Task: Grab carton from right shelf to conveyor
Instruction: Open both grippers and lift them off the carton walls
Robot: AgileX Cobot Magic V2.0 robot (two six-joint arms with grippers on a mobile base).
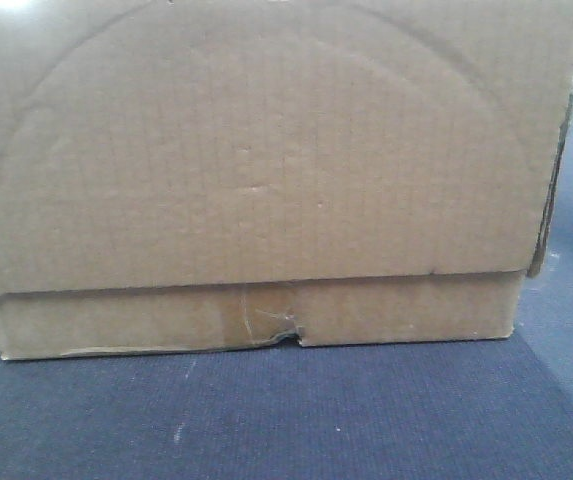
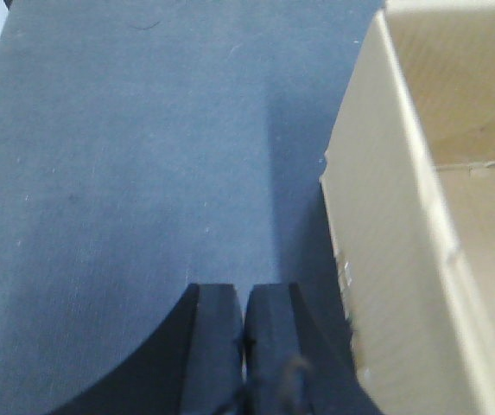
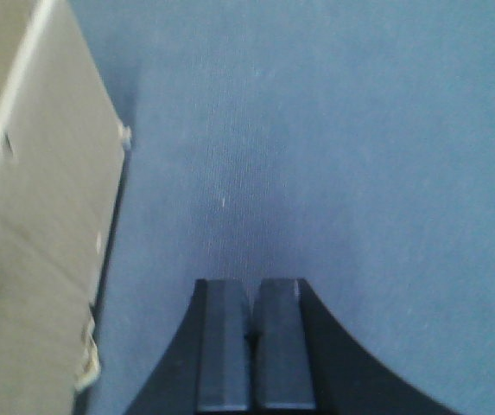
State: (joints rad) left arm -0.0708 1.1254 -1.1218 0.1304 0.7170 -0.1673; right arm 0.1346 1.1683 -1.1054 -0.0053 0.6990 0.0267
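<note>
My left gripper [image 2: 244,298] hangs over the conveyor [image 2: 143,156], fingers pressed together and empty, just left of the carton [image 1: 266,170], which rests on the belt; my right gripper [image 3: 252,294], likewise closed on nothing, flanks its other side.

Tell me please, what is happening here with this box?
A two-armed robot is at a conveyor with a carton. The carton now sits on the belt, open at the top. The left gripper and the right gripper are over the belt, one on each side of the carton, jaws shut and holding nothing. Neither touches the carton.
</note>
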